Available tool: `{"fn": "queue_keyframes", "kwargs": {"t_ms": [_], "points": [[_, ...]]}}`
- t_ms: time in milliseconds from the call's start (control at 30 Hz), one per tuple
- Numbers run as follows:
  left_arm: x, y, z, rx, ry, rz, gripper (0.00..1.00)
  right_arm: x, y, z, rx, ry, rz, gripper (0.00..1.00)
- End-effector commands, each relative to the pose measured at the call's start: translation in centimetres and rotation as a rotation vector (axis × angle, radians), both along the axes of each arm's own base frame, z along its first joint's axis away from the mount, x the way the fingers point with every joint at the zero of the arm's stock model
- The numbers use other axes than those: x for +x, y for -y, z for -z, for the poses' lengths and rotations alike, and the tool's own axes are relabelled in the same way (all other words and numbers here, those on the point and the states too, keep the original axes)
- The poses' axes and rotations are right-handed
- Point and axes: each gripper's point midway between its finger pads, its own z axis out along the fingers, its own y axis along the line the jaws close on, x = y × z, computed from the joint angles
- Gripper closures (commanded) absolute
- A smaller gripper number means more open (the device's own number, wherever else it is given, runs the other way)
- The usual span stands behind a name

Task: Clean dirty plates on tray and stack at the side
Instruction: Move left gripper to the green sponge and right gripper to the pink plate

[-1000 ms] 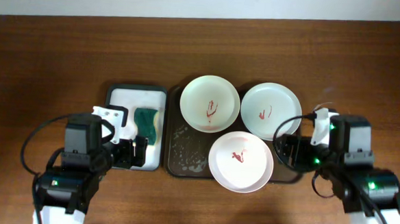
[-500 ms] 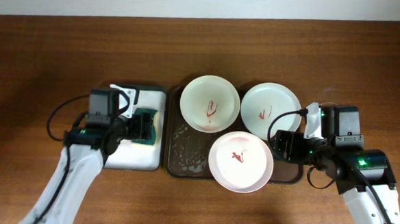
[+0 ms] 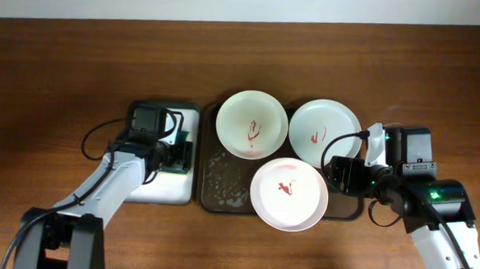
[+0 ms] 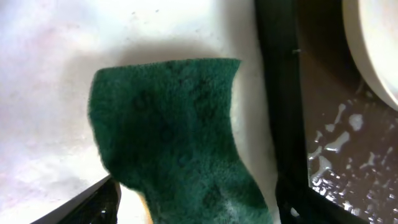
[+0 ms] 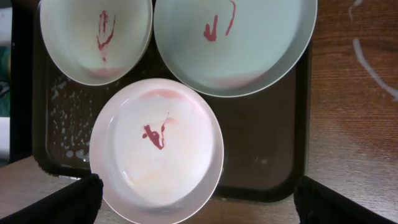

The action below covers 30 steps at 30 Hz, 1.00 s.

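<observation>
Overhead view first: three plates, all sitting on the dark brown tray, none off to the side yet. The cream-white plate is at about 11 o'clock on the tray, the pale mint plate at about 1 o'clock, and the pinkish-white plate down at 6 o'clock, hanging a bit over the tray's near edge. Each one has a red smear in the middle, so three dirty plates, zero clean. Foamy wet spots cover the bare 7 o'clock corner of the tray.

One smaller white tray sits just beside the brown one at its 9 o'clock side, both on the wooden table. One green sponge lies at the white tray's 3 o'clock edge.

The left gripper is right down over that sponge. On the left wrist cam the sponge fills the middle with a finger on either side of it, at the bottom corners. Can't tell if they're actually squeezing it or just straddling it.

The right gripper hangs at the pinkish-white plate's 3 o'clock rim, over the tray. On the right wrist cam its two fingers are spread wide at the bottom corners, gripping nothing.
</observation>
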Motion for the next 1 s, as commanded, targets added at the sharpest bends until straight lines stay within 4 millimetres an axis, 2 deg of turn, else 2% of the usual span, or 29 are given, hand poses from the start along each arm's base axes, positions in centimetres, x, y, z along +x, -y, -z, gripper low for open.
{"fn": "queue_keyframes", "kwargs": {"t_ms": [0,267,400,433,467,500,600,700,833,967], "points": [[0.7,-1.1,0.2,0.081,0.012,-0.066,0.21,0.3,-0.3,-0.7,0.012,0.016,-0.004,0.01],[0.3,-1.1,1.8,0.06,-0.04,-0.116,0.32,0.3,-0.3,-0.7,0.012,0.016,-0.003,0.01],[0.3,-1.0,1.9,0.061,-0.042,-0.116,0.62,0.2,-0.3,-0.4,0.008,0.003,-0.002,0.01],[0.4,-1.0,1.8,0.06,-0.038,-0.116,0.74,0.1,-0.3,-0.1,0.007,-0.014,-0.002,0.01],[0.5,-1.0,1.6,0.06,-0.035,-0.115,0.9,-0.2,-0.2,0.5,0.002,-0.051,-0.005,0.01],[0.6,-1.0,1.5,0.06,-0.033,-0.117,0.99,-0.3,-0.2,1.0,-0.003,-0.074,-0.011,0.01],[0.8,-1.0,0.5,0.054,-0.011,-0.118,1.0,0.0,-0.2,2.3,-0.007,-0.128,-0.011,0.16],[0.5,-1.0,-1.0,0.049,0.008,-0.118,1.0,0.0,-0.3,4.6,-0.014,-0.231,-0.011,0.42],[-0.3,-1.2,-2.3,0.048,0.01,-0.118,1.0,0.1,-0.7,7.2,-0.007,-0.336,-0.059,0.53],[-1.0,-0.7,-2.2,0.017,-0.023,-0.127,1.0,-0.1,-0.7,9.9,-0.014,-0.443,-0.069,0.55]]}}
